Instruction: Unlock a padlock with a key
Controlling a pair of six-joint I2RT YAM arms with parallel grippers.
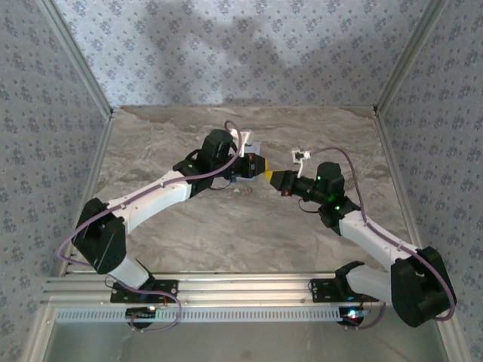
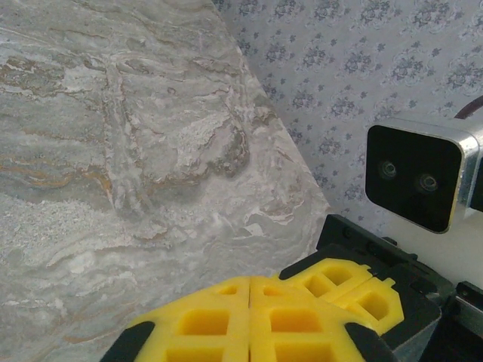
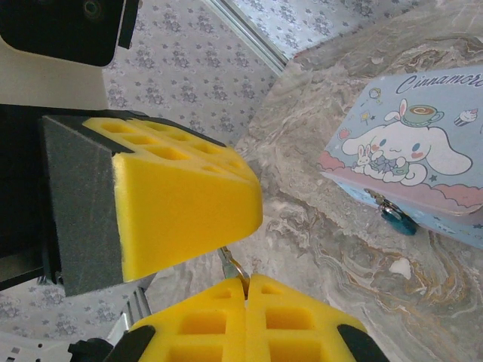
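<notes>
I am working two pincers, close together over the one marble table (image 1: 241, 241). My left pincer (image 2: 249, 302) is clenching fully, with nothing showing in its grip. My right pincer (image 3: 247, 302) is clamping one small silvery key (image 3: 231, 264), which is poking out at the tips. Under my left pincer, one light-blue cartoon tin (image 3: 400, 143) is lying flat, and one tiny blue padlock (image 3: 398, 219) is hanging at its front edge
</notes>
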